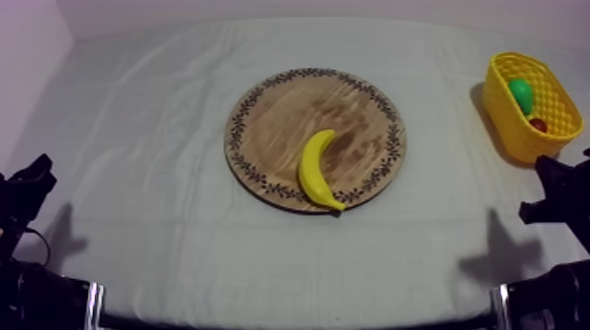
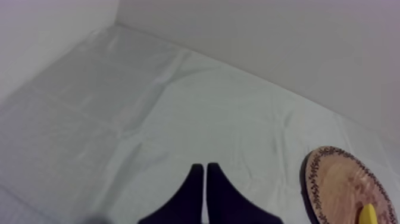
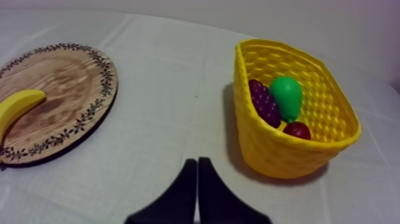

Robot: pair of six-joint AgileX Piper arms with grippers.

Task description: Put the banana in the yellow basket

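Observation:
A yellow banana (image 1: 316, 168) lies on the round wooden board (image 1: 290, 105) with a patterned rim, toward the board's front right. The yellow basket (image 1: 562, 105) stands at the table's far right. My left gripper (image 1: 31, 180) rests low at the left edge, far from the board; its fingers (image 2: 205, 179) lie together as a narrow wedge over bare cloth. My right gripper (image 1: 549, 171) sits low at the right, just in front of the basket, its fingers (image 3: 197, 170) shut on nothing. From the right wrist, the banana (image 3: 15, 107), board (image 3: 65, 77) and basket (image 3: 286, 152) all show.
Inside the basket lie a green pear (image 3: 287, 95), a bunch of purple grapes (image 3: 265, 102) and a small red fruit (image 3: 296, 130). The board's edge (image 2: 333, 179) and the banana's tip (image 2: 369, 213) show from the left wrist. White walls bound the table behind and at the left.

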